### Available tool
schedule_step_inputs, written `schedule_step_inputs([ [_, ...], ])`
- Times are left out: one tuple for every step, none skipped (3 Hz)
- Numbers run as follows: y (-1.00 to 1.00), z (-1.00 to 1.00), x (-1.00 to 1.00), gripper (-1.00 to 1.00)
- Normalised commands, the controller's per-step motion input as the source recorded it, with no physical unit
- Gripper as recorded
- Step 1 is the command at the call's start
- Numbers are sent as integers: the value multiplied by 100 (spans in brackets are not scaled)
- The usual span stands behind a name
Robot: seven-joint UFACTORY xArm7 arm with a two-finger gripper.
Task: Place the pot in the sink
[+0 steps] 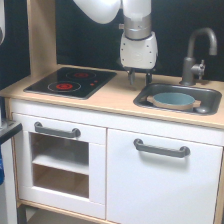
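Right now your small round light blue-teal pot with the tan rim band [173, 99] sits inside the rectangular dark grey metal sink [214, 96], at the right of the frame a little above the middle. You can see the pot's open top facing up and a short tan handle poking out on its right side toward the sink's right wall. The pot rests low in the basin, with the dark rim of the sink showing all around it.

Your white arm comes down from the top centre of the frame, and its dark gripper [139, 78] hangs over the light wooden countertop [110, 96], just beside the sink's upper left corner and apart from the pot. The two short dark fingers point down with a small gap between them, and nothing is held in that gap; the tool is released and empty.

Behind the sink, at the upper right, the grey curved faucet [198, 52] stands upright, its spout arching to the right. At the left of the frame you see the flat black stovetop with red rings [71, 81], well apart from the sink. Below the counter, the white cabinet front carries two grey bar handles [161, 148].
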Motion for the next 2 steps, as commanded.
schedule_step_inputs([
  [-5, 47, -36, 100],
  [-4, 32, -34, 100],
])
